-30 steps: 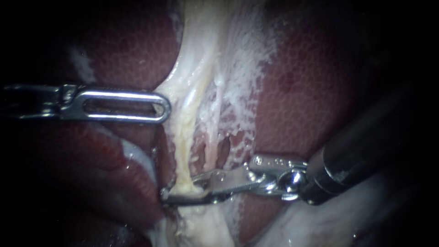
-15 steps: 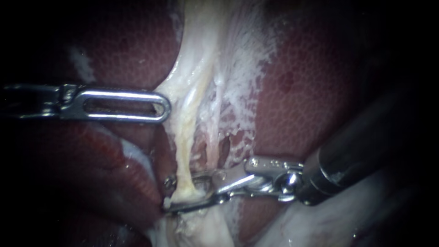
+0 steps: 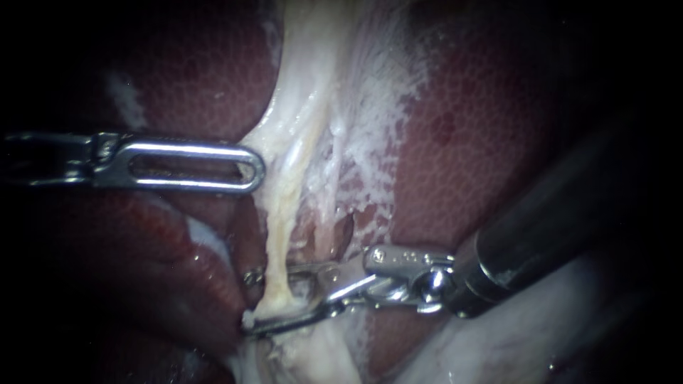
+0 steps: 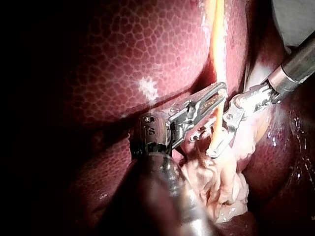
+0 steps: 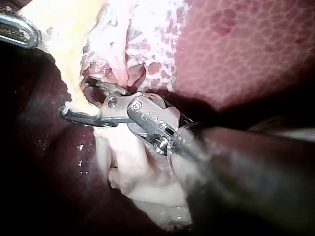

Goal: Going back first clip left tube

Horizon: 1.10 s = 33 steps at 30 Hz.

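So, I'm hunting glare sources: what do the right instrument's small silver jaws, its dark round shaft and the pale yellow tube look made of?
Right instrument: small silver jaws look like bare polished metal, given mirror-bright glints. Dark round shaft: smooth, semi-gloss; coated metal or plastic, unclear. Pale yellow tube: soft wet tissue, stringy and glistening.

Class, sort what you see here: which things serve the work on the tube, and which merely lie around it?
In the job: right slender metal instrument, open jaws round the pale yellow tube; left slender metal instrument.
Just there: dark red mottled liver; white frayed tissue.
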{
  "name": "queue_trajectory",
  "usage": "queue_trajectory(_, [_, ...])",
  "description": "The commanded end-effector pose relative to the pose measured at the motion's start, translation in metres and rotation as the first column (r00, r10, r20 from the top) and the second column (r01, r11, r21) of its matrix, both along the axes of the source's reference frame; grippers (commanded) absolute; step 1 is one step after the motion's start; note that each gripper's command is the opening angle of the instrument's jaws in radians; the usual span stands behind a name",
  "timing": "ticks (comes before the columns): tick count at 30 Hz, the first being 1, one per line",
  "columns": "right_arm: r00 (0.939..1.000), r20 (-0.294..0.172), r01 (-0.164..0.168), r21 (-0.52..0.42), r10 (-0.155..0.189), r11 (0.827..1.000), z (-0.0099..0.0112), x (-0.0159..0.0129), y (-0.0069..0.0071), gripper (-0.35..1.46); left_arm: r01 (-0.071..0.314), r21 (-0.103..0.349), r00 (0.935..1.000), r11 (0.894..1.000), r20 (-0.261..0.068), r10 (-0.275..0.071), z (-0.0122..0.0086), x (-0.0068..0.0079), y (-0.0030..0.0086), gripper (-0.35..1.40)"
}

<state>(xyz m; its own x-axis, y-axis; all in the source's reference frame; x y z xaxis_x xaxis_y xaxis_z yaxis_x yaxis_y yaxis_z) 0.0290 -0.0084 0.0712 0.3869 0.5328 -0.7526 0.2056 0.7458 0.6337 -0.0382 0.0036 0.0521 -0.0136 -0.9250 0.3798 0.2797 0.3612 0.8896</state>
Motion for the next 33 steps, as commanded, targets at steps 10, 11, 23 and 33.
queue_trajectory(10, [0.9988,-0.042,0.021,-0.087,-0.024,0.996,0.0002,0.0000,-0.0001,0.54,0.000,0.000,1.0000,1.000,0.000,0.000,0.0000,0.0000,0.0000,-0.35])
queue_trajectory(11, [0.9987,-0.045,0.022,-0.092,-0.026,0.996,0.0002,0.0000,-0.0001,0.55,0.000,0.000,1.0000,1.000,0.000,0.000,0.0000,0.0000,0.0000,-0.35])
queue_trajectory(23, [0.9950,0.093,-0.052,0.184,0.036,0.981,-0.0003,-0.0006,-0.0004,0.56,0.000,0.000,1.0000,1.000,0.000,0.000,0.0000,0.0000,0.0000,-0.35])
queue_trajectory(33, [0.9928,0.114,-0.063,0.225,0.038,0.972,-0.0006,-0.0012,-0.0004,0.56,0.000,0.000,1.0000,1.000,0.000,0.000,0.0000,0.0000,0.0000,-0.35])
